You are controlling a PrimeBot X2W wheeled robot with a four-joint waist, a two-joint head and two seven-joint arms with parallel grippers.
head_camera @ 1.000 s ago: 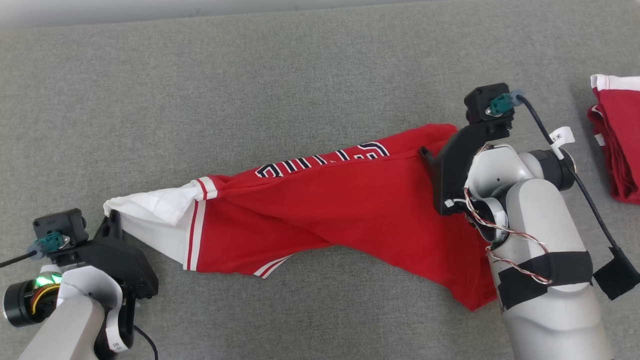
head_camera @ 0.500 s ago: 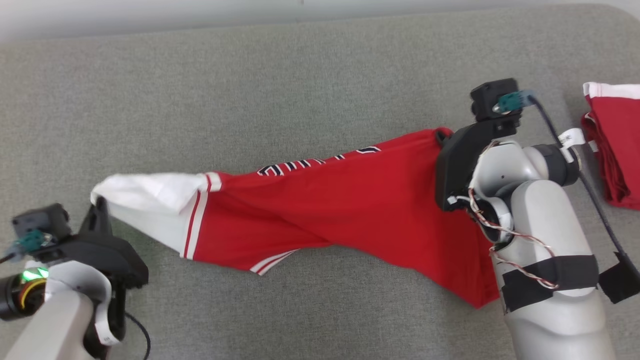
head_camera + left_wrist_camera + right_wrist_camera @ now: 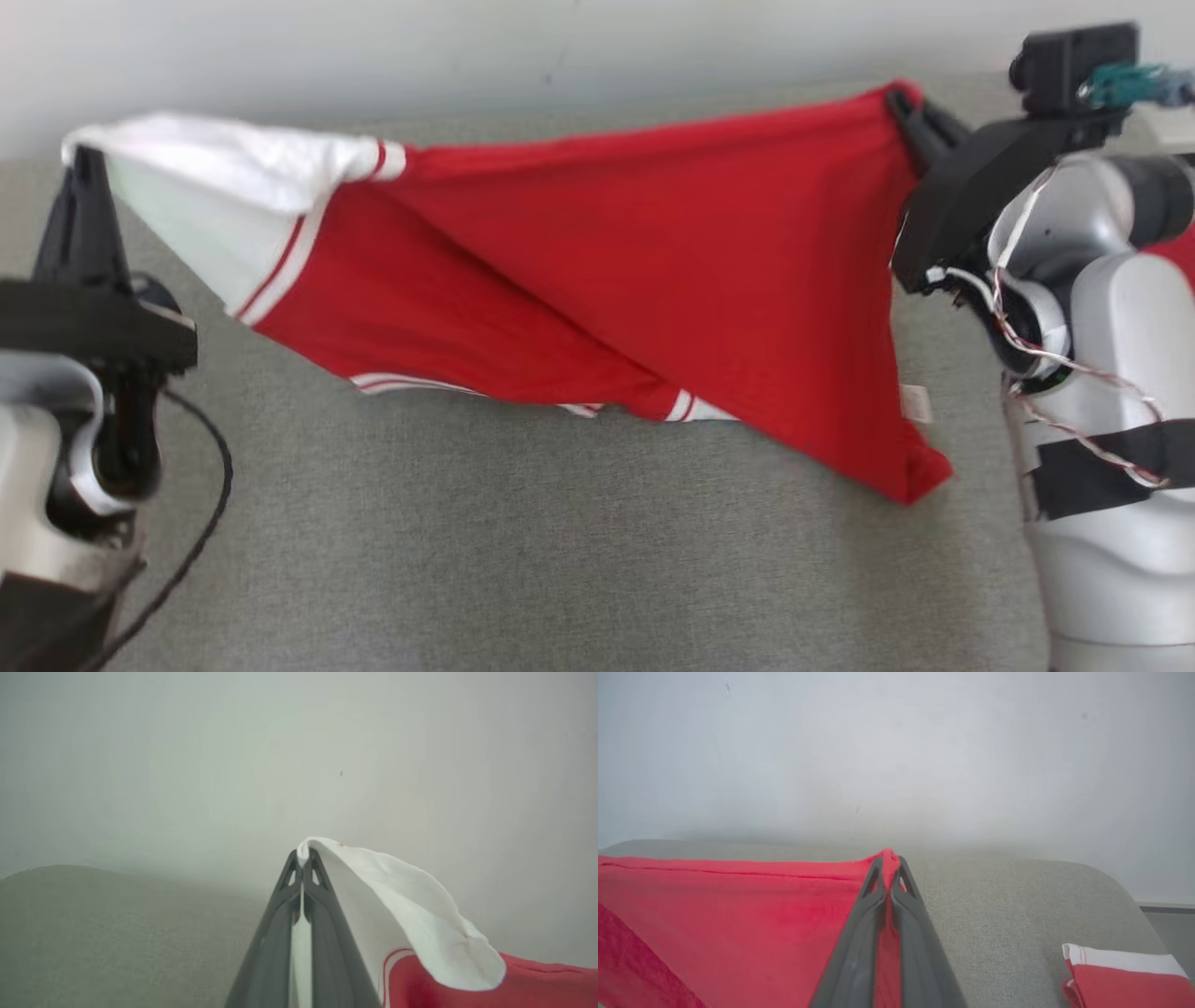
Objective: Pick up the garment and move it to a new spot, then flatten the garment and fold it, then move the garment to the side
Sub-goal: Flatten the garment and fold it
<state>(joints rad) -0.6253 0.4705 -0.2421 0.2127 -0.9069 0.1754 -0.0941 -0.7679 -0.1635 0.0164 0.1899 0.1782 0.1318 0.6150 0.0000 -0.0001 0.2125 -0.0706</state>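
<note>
The garment, a red shirt with a white sleeve and red-and-white trim, hangs stretched in the air above the grey surface. My left gripper is shut on the white sleeve end at the far left. My right gripper is shut on a red corner at the upper right. The lower red corner droops toward the surface at the right. The cloth sags in a diagonal fold between the two grips.
A second folded red-and-white garment lies on the grey surface to the right of my right arm. A pale wall rises behind the surface's back edge. A black cable trails from my left wrist.
My right gripper has shut on the red corner. Both arms have lifted the garment off the surface and pulled it taut; the head view has also tilted up toward the wall.
</note>
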